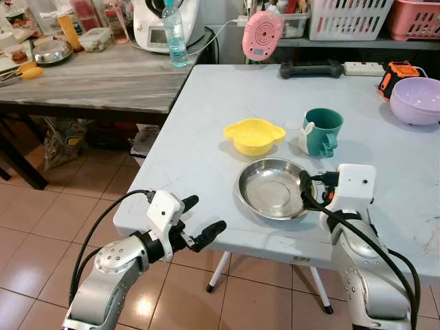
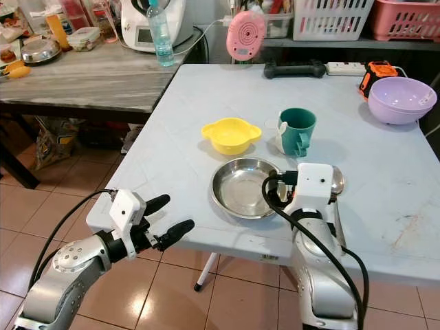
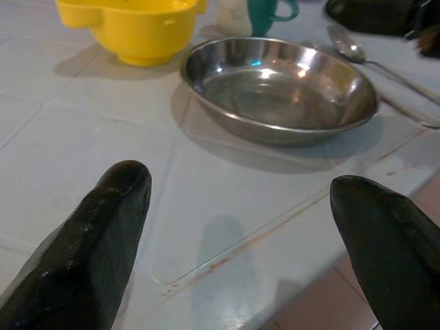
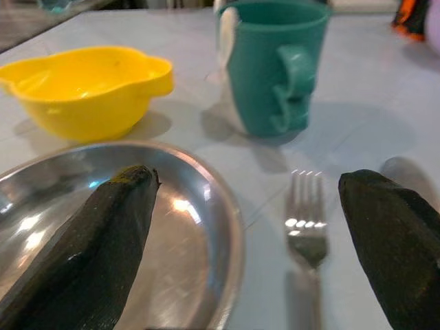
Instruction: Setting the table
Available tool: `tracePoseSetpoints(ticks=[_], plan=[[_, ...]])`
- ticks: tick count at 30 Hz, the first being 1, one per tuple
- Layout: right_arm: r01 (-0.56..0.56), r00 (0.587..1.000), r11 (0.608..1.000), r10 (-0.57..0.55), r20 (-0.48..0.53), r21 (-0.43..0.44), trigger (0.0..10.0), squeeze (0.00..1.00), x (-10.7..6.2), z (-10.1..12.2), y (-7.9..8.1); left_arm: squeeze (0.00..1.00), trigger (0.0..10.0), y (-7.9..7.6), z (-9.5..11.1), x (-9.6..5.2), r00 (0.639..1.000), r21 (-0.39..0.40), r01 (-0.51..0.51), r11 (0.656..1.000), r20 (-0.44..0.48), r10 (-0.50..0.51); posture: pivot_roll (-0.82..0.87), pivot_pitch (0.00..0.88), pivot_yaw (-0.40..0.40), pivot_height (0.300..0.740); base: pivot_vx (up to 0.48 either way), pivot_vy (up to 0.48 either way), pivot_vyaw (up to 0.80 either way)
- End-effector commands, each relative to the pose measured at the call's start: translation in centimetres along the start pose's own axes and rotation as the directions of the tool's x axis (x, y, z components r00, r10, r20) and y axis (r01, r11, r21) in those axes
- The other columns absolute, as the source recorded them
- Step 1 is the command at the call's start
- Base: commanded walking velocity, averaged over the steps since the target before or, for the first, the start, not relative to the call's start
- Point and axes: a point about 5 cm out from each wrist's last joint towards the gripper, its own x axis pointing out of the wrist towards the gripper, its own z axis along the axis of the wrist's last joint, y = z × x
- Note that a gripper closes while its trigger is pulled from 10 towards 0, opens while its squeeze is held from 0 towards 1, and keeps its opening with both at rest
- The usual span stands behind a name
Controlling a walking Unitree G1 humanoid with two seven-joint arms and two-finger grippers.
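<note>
Two tools, fingers apart, flank a shiny round steel plate (image 1: 273,188).

A pale blue table (image 1: 206,130) is standing on a floor of brown tiles (image 1: 48,227). Lying on it near the front edge is a steel plate (image 1: 273,188), with a fork (image 4: 307,234) just beside it and a spoon (image 3: 347,47) next to that. Behind the plate a yellow bowl (image 1: 254,135) and a green cup (image 1: 322,131) are sitting side by side. Farther back, a purple bowl (image 1: 416,100), a black dumbbell (image 1: 311,68), a white power strip (image 1: 362,68) and an orange and black tool (image 1: 396,74) are resting.
</note>
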Motion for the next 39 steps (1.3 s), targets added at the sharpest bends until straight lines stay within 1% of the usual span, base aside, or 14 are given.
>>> tracePoseSetpoints(ticks=[1, 2, 3, 5, 17, 26, 27, 28, 29, 30, 31, 33, 34, 39], plan=[[-0.024, 0.999, 1.000, 0.024, -0.021, 0.007, 10.0, 0.00, 0.2, -0.1, 0.5, 0.00, 10.0, 0.1, 0.4, -0.1, 1.000, 0.012, 0.007, 1.000, 0.000, -0.007, -0.13, 0.079, 0.069, 0.740, 0.000, 0.000, 0.00], [-0.026, 0.998, 1.000, 0.025, -0.053, -0.004, 10.0, 0.00, 0.5, -0.4, 0.6, 0.00, 10.0, -0.1, 0.5, -0.1, 1.000, 0.009, 0.015, 1.000, 0.002, -0.015, -0.12, 0.080, 0.064, 0.740, 0.000, 0.000, 0.00], [-0.026, 0.998, 1.000, 0.025, -0.053, -0.004, 10.0, 0.00, 0.5, -0.4, 0.6, 0.00, 10.0, -0.1, 0.5, -0.1, 1.000, 0.009, 0.015, 1.000, 0.002, -0.015, -0.12, 0.080, 0.064, 0.740, 0.000, 0.000, 0.00], [-0.027, 0.996, 1.000, 0.028, -0.080, 0.016, 10.0, 0.00, 0.8, -0.5, 0.8, 0.00, 10.0, -0.4, 0.6, -0.2, 1.000, 0.006, 0.027, 1.000, -0.003, -0.027, -0.12, 0.080, 0.064, 0.740, 0.000, 0.000, 0.00], [-0.022, 0.990, 0.999, 0.028, -0.140, 0.045, 10.0, 0.00, 0.9, -1.4, 1.2, 0.00, 10.0, -0.5, 0.6, -0.2, 0.999, 0.014, 0.034, 0.999, -0.017, -0.034, -0.12, 0.081, 0.079, 0.740, 0.000, 0.000, 0.00], [-0.052, 0.980, 0.996, 0.065, -0.187, 0.073, 10.0, 0.00, 1.6, -2.5, 2.7, 0.00, 10.0, -0.8, 0.6, -0.2, 0.997, 0.010, 0.072, 0.997, -0.032, -0.072, -0.12, 0.084, 0.087, 0.740, 0.000, 0.000, 0.00], [-0.054, 0.979, 0.996, 0.066, -0.195, 0.065, 8.6, 0.00, 1.7, -2.6, 2.9, 0.00, 10.0, -0.7, 0.6, -0.2, 0.997, 0.009, 0.074, 0.997, -0.034, -0.074, -0.11, 0.084, 0.087, 0.740, 0.000, 0.000, 0.00], [-0.055, 0.978, 0.997, 0.066, -0.197, 0.060, 8.6, 0.00, 1.8, -2.6, 2.9, 0.00, 10.0, -0.7, 0.6, -0.2, 0.997, 0.010, 0.075, 0.997, -0.035, -0.074, -0.11, 0.084, 0.087, 0.740, 0.000, 0.000, 0.00], [-0.054, 0.976, 0.996, 0.066, -0.209, 0.064, 2.4, 0.00, 1.8, -2.8, 3.0, 0.00, 10.0, -0.7, 0.7, -0.3, 0.996, 0.009, 0.076, 0.997, -0.038, -0.075, -0.11, 0.082, 0.087, 0.740, 0.000, 0.000, 0.00], [-0.051, 0.975, 0.996, 0.066, -0.214, 0.071, 2.4, 0.00, 1.8, -2.9, 3.0, 0.00, 10.0, -0.7, 0.7, -0.3, 0.996, 0.009, 0.076, 0.997, -0.038, -0.076, -0.11, 0.082, 0.087, 0.740, 0.000, 0.000, 0.00], [-0.048, 0.973, 0.996, 0.065, -0.221, 0.080, 1.0, 0.00, 1.8, -3.0, 3.1, 0.00, 10.0, -0.7, 0.7, -0.4, 0.996, 0.008, 0.078, 0.997, -0.039, -0.078, -0.11, 0.082, 0.087, 0.740, 0.000, 0.000, 0.00], [-0.047, 0.973, 0.996, 0.064, -0.223, 0.081, 1.0, 0.00, 1.8, -3.1, 3.1, 0.00, 10.0, -0.7, 0.6, -0.4, 0.996, 0.008, 0.079, 0.997, -0.040, -0.078, -0.10, 0.080, 0.087, 0.740, 0.000, 0.000, 0.00], [-0.045, 0.972, 0.994, 0.066, -0.224, 0.097, 0.1, 0.00, 1.9, -3.1, 3.3, 0.00, 10.0, -0.8, 0.5, -0.5, 0.996, -0.009, 0.083, 0.997, -0.044, -0.083, -0.10, 0.081, 0.089, 0.740, 0.000, 0.000, 0.00], [-0.034, 0.973, 0.994, 0.057, -0.224, 0.103, 0.0, 0.00, 2.1, -3.0, 3.4, 0.00, 10.0, -0.9, 0.5, -0.7, 0.995, -0.015, 0.089, 0.996, -0.048, -0.090, -0.10, 0.082, 0.092, 0.740, 0.000, 0.000, 0.00]])
